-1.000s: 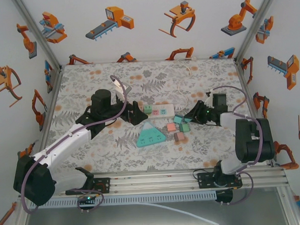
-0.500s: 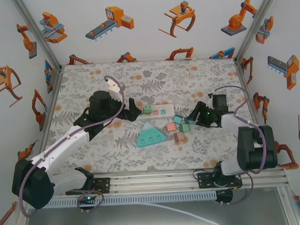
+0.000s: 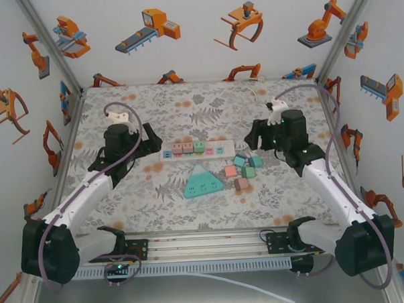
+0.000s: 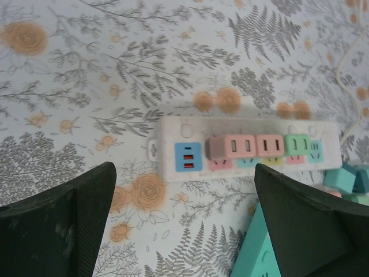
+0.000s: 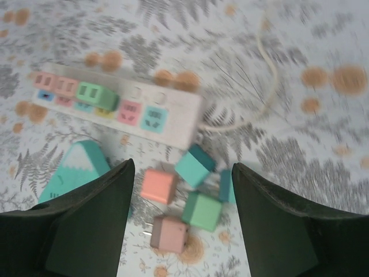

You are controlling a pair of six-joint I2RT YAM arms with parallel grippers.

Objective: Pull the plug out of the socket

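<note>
Both grippers are off the work. The left gripper (image 3: 151, 147) sits just beside the left end of the power strip (image 3: 196, 150), fingers (image 4: 63, 225) spread wide with nothing between them. The right gripper (image 3: 252, 140) is near the strip's right end, above the loose plugs (image 3: 242, 171), jaws apart and empty.

The strip lies flat mid-table (image 3: 123, 195), cord (image 5: 271, 86) running off its right end. In the left wrist view, the green plug (image 4: 297, 144) is seated in it, with the pink plugs (image 4: 241, 145) in a row to its left and then a blue USB block (image 4: 188, 156). There are two pinks.

The teal triangular socket (image 3: 203, 181) lies just in front of the strip, apart from it. The five loose plugs are clustered to its right, some touching.
</note>
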